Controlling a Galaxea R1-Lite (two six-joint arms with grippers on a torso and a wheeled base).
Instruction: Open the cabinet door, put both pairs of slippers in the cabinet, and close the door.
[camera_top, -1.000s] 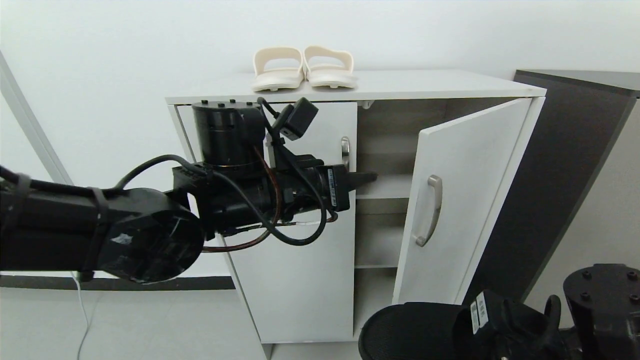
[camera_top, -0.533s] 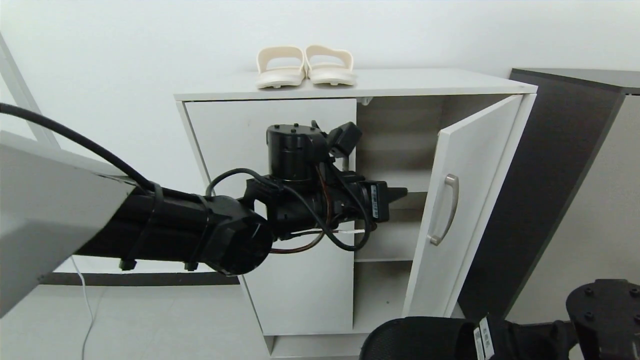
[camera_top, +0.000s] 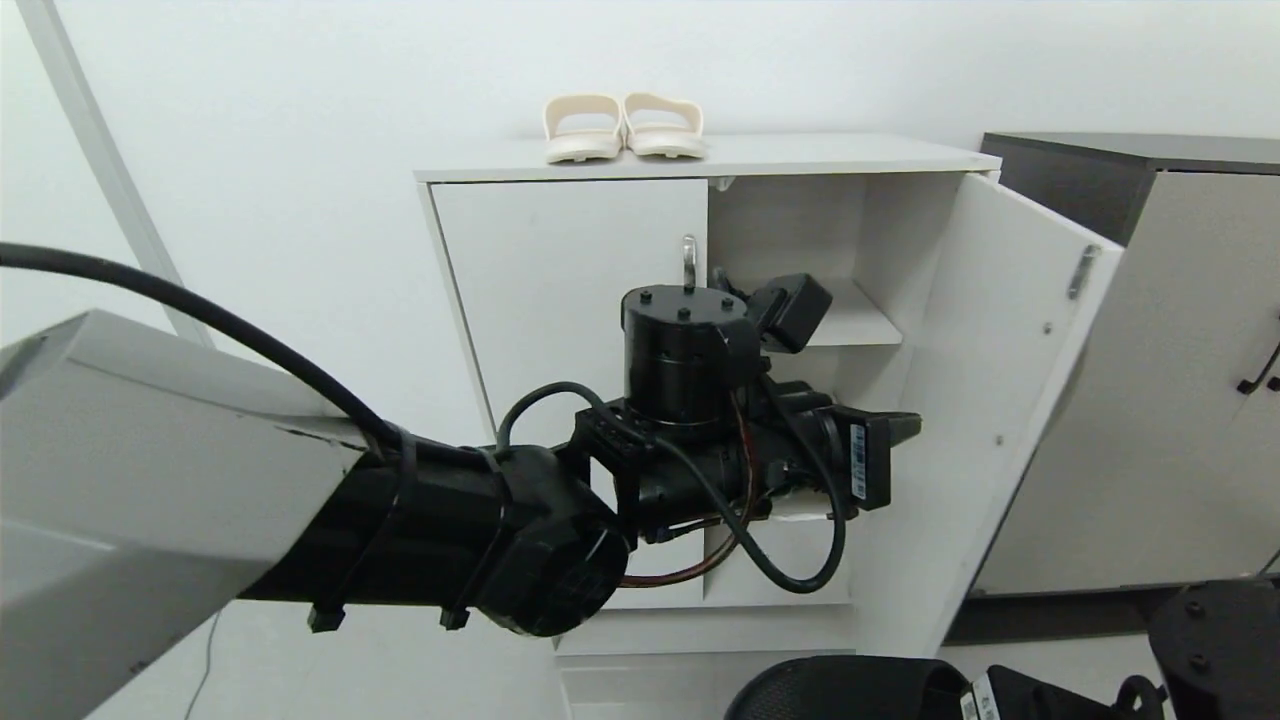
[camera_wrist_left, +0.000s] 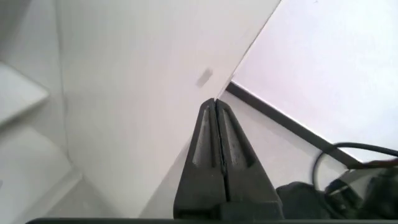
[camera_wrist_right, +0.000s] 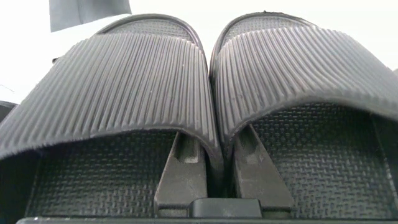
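**White right-hand cabinet door (camera_top: 1000, 420) wide open, black pair in grip**

Swung far out to the right of the white two-door cabinet (camera_top: 850, 160), inner face showing in the head view. Behind it, in the open half, a white shelf (camera_top: 850, 320) partway down. Left-hand white door (camera_top: 570, 300) shut flat, with a slim metal handle (camera_top: 689, 262) upright at its inner edge.

On the cabinet top, near the middle and close to the wall: pair of cream slide slippers (camera_top: 622, 128), side by side and touching.

Low at the bottom edge of the head view, in front of the cabinet and well below its top: pair of black ribbed rubber slippers (camera_wrist_right: 205, 93), held side by side with straps touching. Right gripper (camera_wrist_right: 214, 171) clamped on them, one finger slid under each strap, squeezing the two inner walls together.

Left gripper (camera_top: 905, 428) held level in front of the open half, fingers pressed together with nothing between them. Tip right at the inner face of the open door; cannot tell whether touching.

Just beside the cabinet on the right: dark grey cupboard (camera_top: 1150, 400) with pale doors. Plain white wall (camera_top: 300, 150) behind.
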